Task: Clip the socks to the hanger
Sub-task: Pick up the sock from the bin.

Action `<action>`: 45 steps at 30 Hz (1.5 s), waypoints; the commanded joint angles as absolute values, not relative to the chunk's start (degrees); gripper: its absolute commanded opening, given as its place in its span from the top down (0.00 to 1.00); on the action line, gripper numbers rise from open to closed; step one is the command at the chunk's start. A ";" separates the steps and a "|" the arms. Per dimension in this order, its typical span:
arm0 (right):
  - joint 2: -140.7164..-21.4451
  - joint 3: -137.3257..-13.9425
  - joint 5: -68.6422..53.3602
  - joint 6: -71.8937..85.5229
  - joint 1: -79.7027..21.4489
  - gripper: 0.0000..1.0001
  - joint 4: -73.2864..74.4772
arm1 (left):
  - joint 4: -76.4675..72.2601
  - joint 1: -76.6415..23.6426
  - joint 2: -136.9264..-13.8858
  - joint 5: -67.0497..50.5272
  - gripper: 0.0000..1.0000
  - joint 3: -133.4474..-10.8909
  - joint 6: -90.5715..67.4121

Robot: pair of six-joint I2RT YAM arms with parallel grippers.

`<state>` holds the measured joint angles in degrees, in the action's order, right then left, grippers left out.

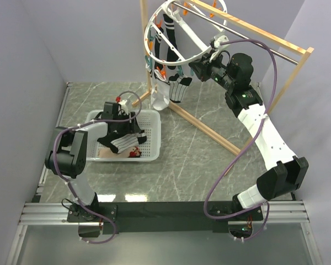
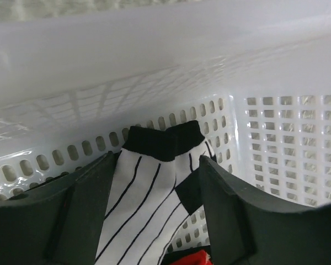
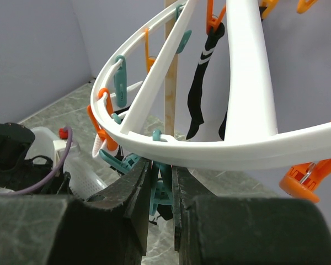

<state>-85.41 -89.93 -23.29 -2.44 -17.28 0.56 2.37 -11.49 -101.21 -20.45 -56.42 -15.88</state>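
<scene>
The white round hanger [image 1: 194, 42] hangs from the rod at the back, with orange and teal clips around it. A black sock [image 1: 170, 36] and white socks with black bands [image 1: 178, 88] hang from it. My right gripper [image 1: 195, 67] is at the ring's lower edge. In the right wrist view it [image 3: 161, 182] is shut on a teal clip [image 3: 164, 193] under the ring [image 3: 209, 149]. My left gripper [image 1: 121, 138] is down in the white basket [image 1: 151, 118]. Its fingers [image 2: 105, 187] stand apart around the striped white sock [image 2: 143, 187]. A gap shows by the right finger.
A wooden frame [image 1: 209, 130] with a metal rod [image 1: 254, 41] carries the hanger and crosses the table diagonally. A red item [image 1: 135, 153] and a pinkish piece [image 1: 106, 152] also lie in the basket. Grey walls stand close on both sides.
</scene>
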 commanded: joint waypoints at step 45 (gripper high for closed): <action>-82.88 -91.31 -20.04 -1.41 -17.49 1.00 -0.44 | -2.98 -15.91 -92.13 -19.69 0.99 -54.40 -16.43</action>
